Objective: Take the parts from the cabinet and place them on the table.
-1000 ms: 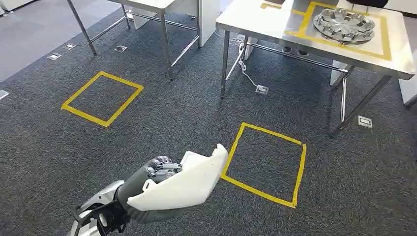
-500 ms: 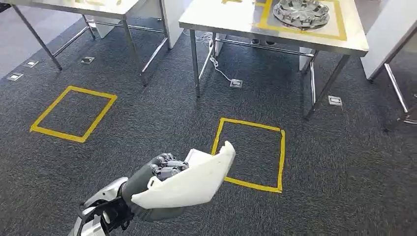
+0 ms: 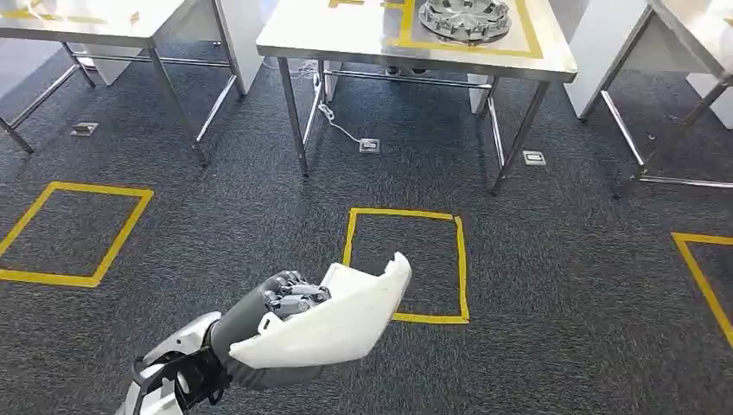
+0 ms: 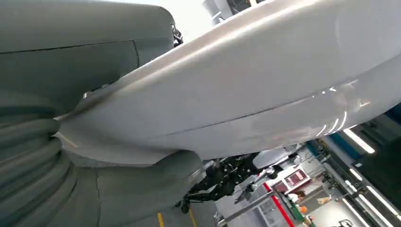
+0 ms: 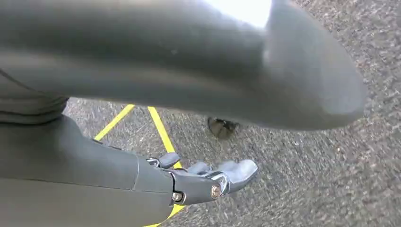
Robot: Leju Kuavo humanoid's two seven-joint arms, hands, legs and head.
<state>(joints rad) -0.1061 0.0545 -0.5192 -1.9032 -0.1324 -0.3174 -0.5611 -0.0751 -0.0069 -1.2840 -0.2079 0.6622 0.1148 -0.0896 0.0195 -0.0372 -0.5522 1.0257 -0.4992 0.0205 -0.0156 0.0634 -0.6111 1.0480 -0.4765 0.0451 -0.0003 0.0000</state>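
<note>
My left hand (image 3: 281,298) grips a long white plastic shell part (image 3: 333,320), held out low in front of me over the carpet. Seen close in the left wrist view, the same white part (image 4: 265,90) lies across my grey hand (image 4: 61,156). A steel table (image 3: 346,35) with a yellow taped frame stands ahead, and a round silver metal disc (image 3: 464,17) lies inside that frame. My right hand (image 5: 189,182) hangs over the carpet with its fingers (image 5: 236,171) spread and nothing in them.
A yellow taped floor square (image 3: 404,264) lies just before the table. Another square (image 3: 73,233) is at the left and a corner of a third (image 3: 704,277) at the right. More steel tables (image 3: 86,22) flank the middle one. Floor sockets (image 3: 369,145) and a cable lie under it.
The whole view has swung: the table and floor squares have shifted left and now stand straight ahead. My left hand keeps the white part in the same hold.
</note>
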